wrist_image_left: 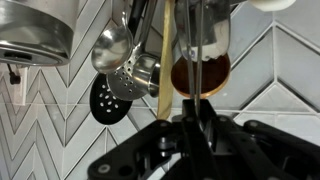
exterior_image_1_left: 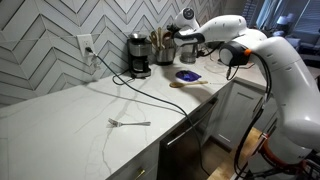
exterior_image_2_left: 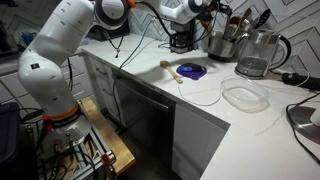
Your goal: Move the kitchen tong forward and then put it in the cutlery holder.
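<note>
My gripper (wrist_image_left: 197, 125) is shut on the kitchen tong (wrist_image_left: 201, 60), a slim silvery bar that runs straight out from the jaws. In both exterior views the gripper (exterior_image_1_left: 189, 38) (exterior_image_2_left: 214, 9) hovers at the back of the counter, just above the metal cutlery holder (exterior_image_1_left: 165, 47) (exterior_image_2_left: 221, 44). The holder is full of utensils. In the wrist view a ladle (wrist_image_left: 112, 47), a slotted spoon (wrist_image_left: 106, 101) and a wooden handle (wrist_image_left: 165, 60) sit close beside the tong. I cannot tell whether the tong's tip is inside the holder.
A coffee maker (exterior_image_1_left: 139, 55) stands next to the holder, and a glass kettle (exterior_image_2_left: 258, 55) on its other side. A blue plate (exterior_image_1_left: 187, 75) (exterior_image_2_left: 192, 71) and a wooden spoon (exterior_image_1_left: 192, 84) (exterior_image_2_left: 171, 71) lie mid-counter. A small fork (exterior_image_1_left: 128, 123) lies nearer the front. A clear lid (exterior_image_2_left: 245, 96) lies near the edge.
</note>
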Action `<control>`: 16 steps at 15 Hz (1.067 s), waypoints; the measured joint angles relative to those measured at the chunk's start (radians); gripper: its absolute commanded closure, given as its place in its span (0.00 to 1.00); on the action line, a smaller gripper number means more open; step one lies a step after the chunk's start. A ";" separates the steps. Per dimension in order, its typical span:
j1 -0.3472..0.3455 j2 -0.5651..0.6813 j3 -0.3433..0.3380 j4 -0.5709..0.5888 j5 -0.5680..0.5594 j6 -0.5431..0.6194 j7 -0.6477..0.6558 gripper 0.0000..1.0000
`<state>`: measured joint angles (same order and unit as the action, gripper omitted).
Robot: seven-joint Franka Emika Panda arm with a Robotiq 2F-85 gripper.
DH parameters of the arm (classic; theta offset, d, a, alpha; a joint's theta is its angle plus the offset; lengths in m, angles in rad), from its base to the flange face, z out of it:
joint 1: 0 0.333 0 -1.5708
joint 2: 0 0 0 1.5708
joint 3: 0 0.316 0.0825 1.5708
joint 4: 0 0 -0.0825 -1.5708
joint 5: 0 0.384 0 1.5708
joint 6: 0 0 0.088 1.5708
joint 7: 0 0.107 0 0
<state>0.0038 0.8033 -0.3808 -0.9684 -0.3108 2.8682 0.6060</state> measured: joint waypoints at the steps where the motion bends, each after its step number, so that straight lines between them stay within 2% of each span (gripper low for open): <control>1: -0.001 0.002 0.004 -0.002 0.000 -0.002 0.000 0.97; 11: -0.036 0.014 0.064 -0.026 0.001 -0.005 -0.006 0.97; 12: -0.040 0.014 0.070 -0.026 0.001 -0.005 -0.008 0.74; 13: -0.044 0.014 0.078 -0.026 0.001 -0.005 -0.014 0.62; 16: -0.057 0.013 0.112 -0.028 0.001 -0.019 -0.039 0.41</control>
<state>-0.0536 0.8162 -0.2689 -0.9962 -0.3098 2.8495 0.5666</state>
